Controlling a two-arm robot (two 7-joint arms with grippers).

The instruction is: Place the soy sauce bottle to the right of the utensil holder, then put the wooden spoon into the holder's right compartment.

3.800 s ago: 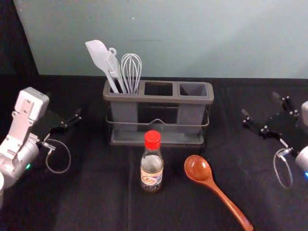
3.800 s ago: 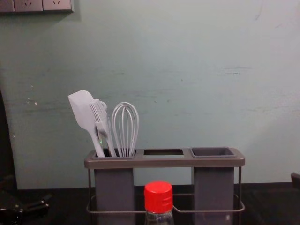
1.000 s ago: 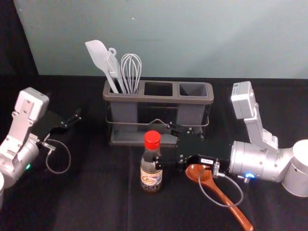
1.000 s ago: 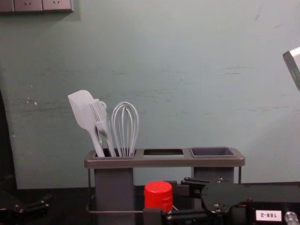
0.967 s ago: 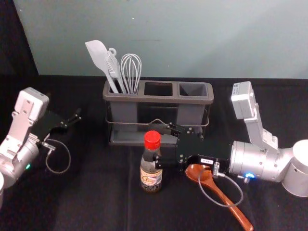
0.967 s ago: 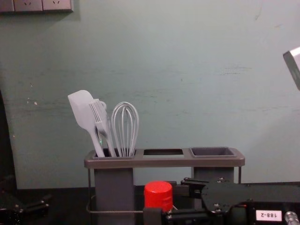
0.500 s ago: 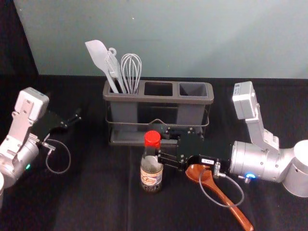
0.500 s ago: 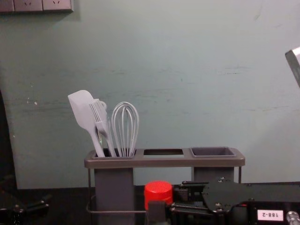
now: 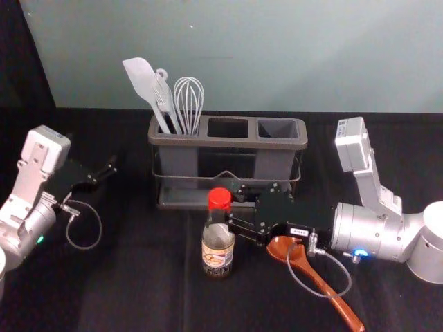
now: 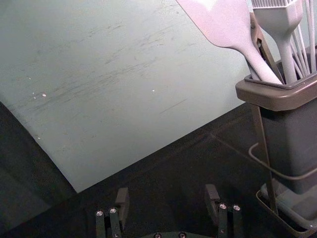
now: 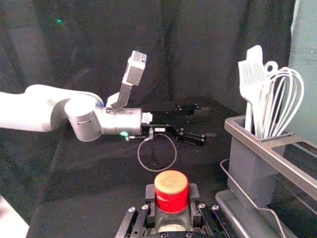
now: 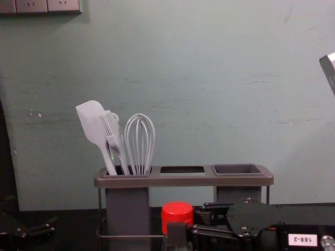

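The right gripper (image 9: 228,207) is grasping the soy sauce bottle (image 9: 218,254) before the utensil holder (image 9: 225,142); the left gripper (image 9: 93,151), spread, is idling left of it

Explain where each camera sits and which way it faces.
Left wrist: facing wall and utensil holder past left gripper.
Right wrist: facing the soy sauce bottle in right gripper, left arm beyond.
Head: looking forward and down; left arm, right arm show.
Chest: lower, looking forward; both grippers show.
Head and chest share holder and bottle.

Bottle (image 9: 218,254) before holder (image 9: 252,144); spoon (image 9: 318,280) right of bottle.
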